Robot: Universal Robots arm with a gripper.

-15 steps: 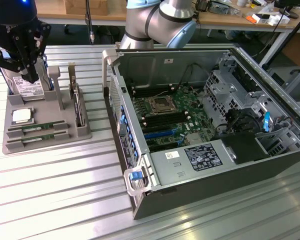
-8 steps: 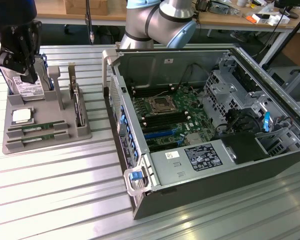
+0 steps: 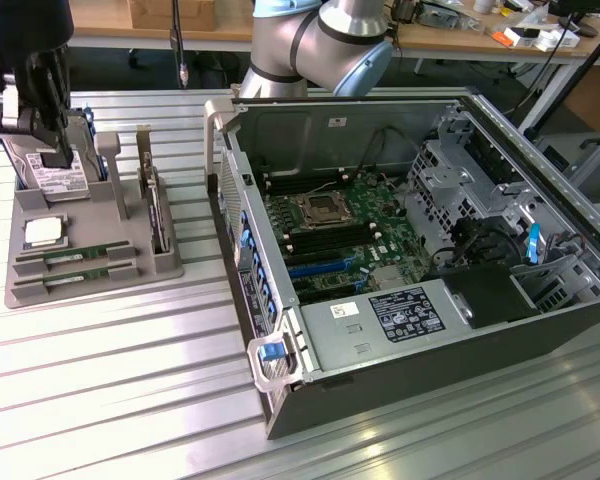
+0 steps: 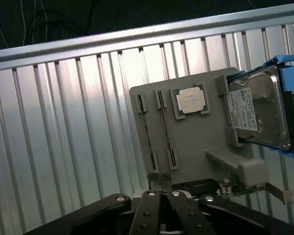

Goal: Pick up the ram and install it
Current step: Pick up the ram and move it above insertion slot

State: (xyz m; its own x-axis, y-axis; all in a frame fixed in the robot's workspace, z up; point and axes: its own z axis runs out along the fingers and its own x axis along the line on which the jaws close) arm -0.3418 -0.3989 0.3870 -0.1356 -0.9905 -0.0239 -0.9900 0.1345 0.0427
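Ribbed metal table (image 3: pixel 100 390), cluttered workbenches behind. At the exterior view's left, a grey tray (image 3: pixel 20 292). In its front slots, two green sticks standing on edge: the ram (image 3: pixel 76 256) and a twin (image 3: pixel 77 275) just beside it.

Gripper (image 4: pixel 161 182) hanging above the tray's far end, well clear of the ram. Fingers pressed together, nothing between them.

Ram probably very light, stiff and thin, likely brittle at the chips and the contact edge. Best hold judged to be across the two flat faces near mid-length, at the exposed top edge, away from the ends seated in the slot blocks.

Little room sideways, with the twin on one side and the processor chip (image 3: pixel 42 232) near the other. Open room straight up.

Between tray and open computer case (image 3: pixel 280 340), an upright card (image 3: pixel 156 205) and the case's raised wall. Inside, long memory slots closely flanking the socket (image 3: pixel 325 210).
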